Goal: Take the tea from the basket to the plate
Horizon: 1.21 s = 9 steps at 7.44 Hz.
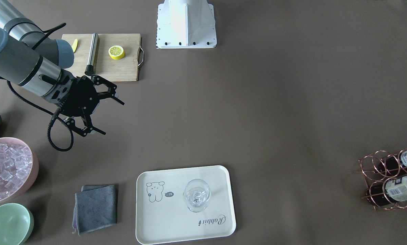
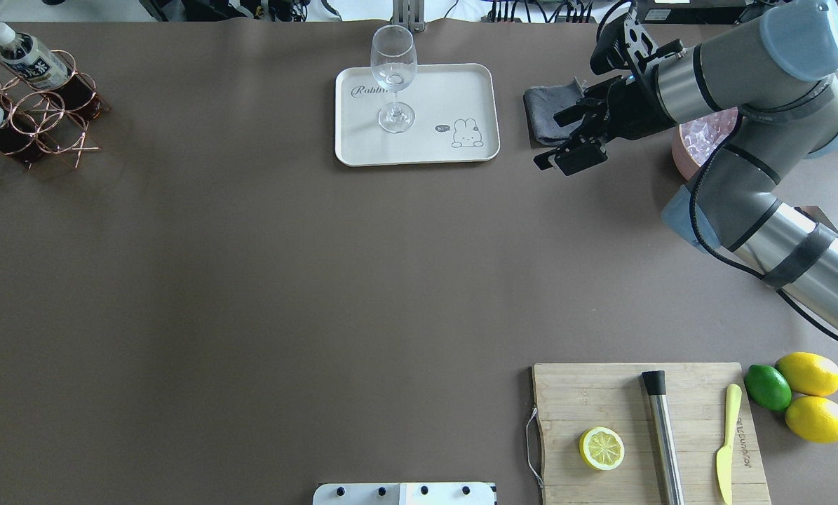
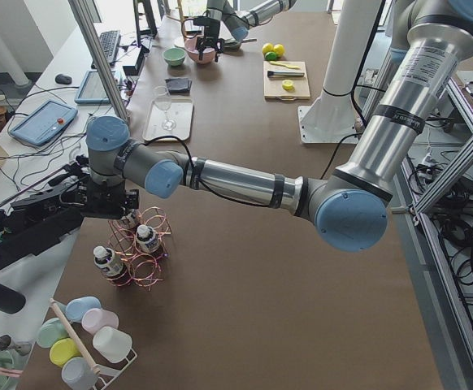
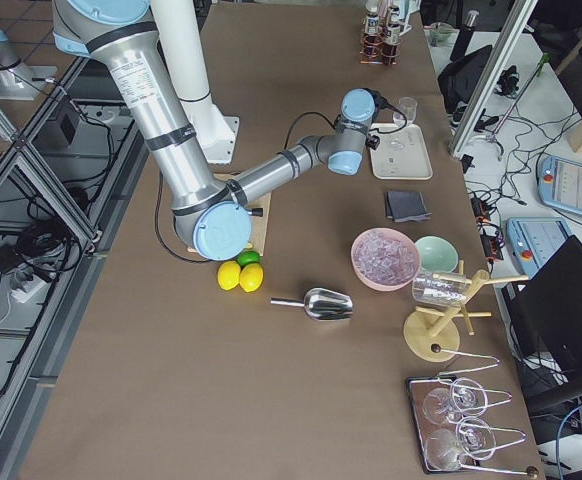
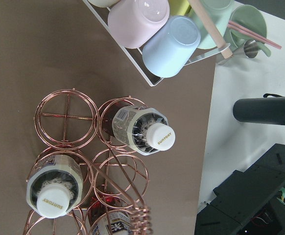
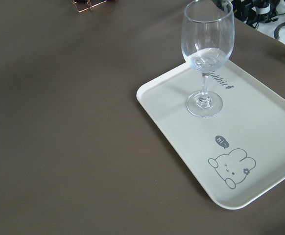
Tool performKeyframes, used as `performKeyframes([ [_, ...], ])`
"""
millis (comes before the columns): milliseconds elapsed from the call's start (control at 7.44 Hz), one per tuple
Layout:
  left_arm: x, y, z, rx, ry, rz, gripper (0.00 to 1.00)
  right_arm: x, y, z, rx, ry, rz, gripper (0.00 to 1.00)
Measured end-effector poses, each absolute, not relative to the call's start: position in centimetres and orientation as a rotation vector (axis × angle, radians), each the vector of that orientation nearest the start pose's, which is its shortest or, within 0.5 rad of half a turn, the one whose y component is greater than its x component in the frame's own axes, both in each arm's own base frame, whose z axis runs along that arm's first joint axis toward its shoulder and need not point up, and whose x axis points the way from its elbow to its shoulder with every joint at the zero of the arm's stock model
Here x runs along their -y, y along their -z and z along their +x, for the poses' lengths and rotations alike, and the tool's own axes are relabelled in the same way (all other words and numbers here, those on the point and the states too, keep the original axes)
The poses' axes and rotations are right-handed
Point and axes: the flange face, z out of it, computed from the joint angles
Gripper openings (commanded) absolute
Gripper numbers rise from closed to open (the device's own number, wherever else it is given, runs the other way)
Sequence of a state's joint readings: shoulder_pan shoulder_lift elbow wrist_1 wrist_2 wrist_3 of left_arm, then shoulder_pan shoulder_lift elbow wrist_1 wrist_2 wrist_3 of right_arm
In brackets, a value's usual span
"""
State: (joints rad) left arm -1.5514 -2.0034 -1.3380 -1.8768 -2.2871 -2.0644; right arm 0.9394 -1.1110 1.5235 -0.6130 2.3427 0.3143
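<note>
Over the basket (image 5: 68, 115) holding the tea (image 5: 141, 130), the left hand (image 3: 116, 210) hovers, its grip open. Near the plate (image 1: 220, 177), the right hand (image 1: 112, 118) gapes wide, empty. A tilted pull could snag the wire rings and topple the basket.

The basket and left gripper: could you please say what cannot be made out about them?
Left gripper: only in the exterior left view, too small; open, but fingers unclear.
Basket: cut by the front-facing view's right edge.
Third tea bottle: cut by the left wrist view's bottom edge.
</note>
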Motion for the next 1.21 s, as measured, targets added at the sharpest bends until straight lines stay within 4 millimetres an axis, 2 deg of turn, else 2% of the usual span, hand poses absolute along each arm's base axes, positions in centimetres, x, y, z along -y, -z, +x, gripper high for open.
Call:
performKeyframes([
  [269,68.8,-48.6,-4.2,-0.888,1.713,-0.417,0.84,54.9,-33.2,-32.6,1.215,0.819,1.049,1.00],
  [537,68.8,-48.8,-3.8,-0.896,1.704,-0.412,0.72,52.6,-32.8,-33.5,1.249,0.844,1.289,1.00],
  [806,68.0,-49.7,-3.6,-0.889,1.702,-0.418,0.58,50.8,-32.1,-34.9,1.267,0.872,1.428,1.00],
  [1075,67.7,-50.2,-3.5,-0.885,1.702,-0.421,0.58,50.2,-32.4,-35.4,1.272,0.895,1.470,1.00],
  [1209,67.7,-50.1,-3.5,-0.886,1.701,-0.420,0.42,50.1,-33.0,-35.7,1.283,0.907,1.469,1.00],
])
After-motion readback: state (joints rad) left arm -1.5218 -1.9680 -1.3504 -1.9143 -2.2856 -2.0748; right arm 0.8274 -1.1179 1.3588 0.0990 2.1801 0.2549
